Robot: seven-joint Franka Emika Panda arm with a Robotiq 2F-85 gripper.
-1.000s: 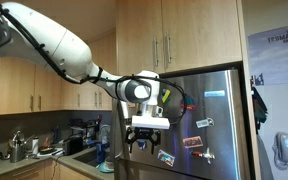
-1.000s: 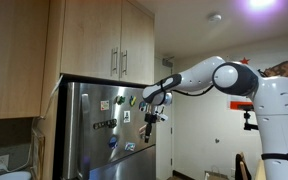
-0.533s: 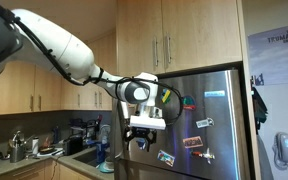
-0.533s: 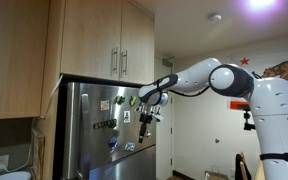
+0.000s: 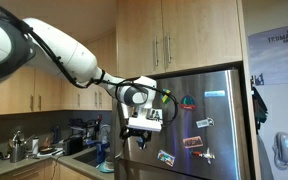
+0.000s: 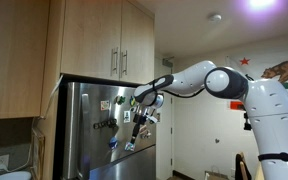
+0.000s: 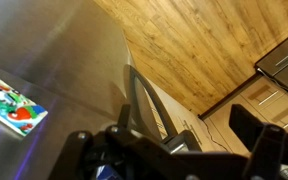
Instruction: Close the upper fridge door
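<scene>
Reaching in from the kitchen counter side, the white arm (image 5: 54, 45) is holding its gripper (image 5: 136, 134) right in front of the upper fridge door (image 5: 209, 110). The door is standing under the light wooden cabinets (image 5: 169, 35) in both exterior views, and its steel face is carrying many small colourful magnets (image 5: 192, 142). I cannot tell if it is fully shut.

In the wrist view the gripper (image 7: 172, 143) is showing its two dark fingers (image 7: 259, 135) spread wide apart. The dark handle (image 7: 144, 95) is running down between them along the edge of the steel panel. Whether a finger is touching the handle I cannot tell.

One bright magnet (image 7: 9, 105) is lying near the left edge there, but its print is too blurred to read. A poster (image 5: 274, 55) is hanging on the wall beside the fridge; its heading is too small to read with certainty.
</scene>
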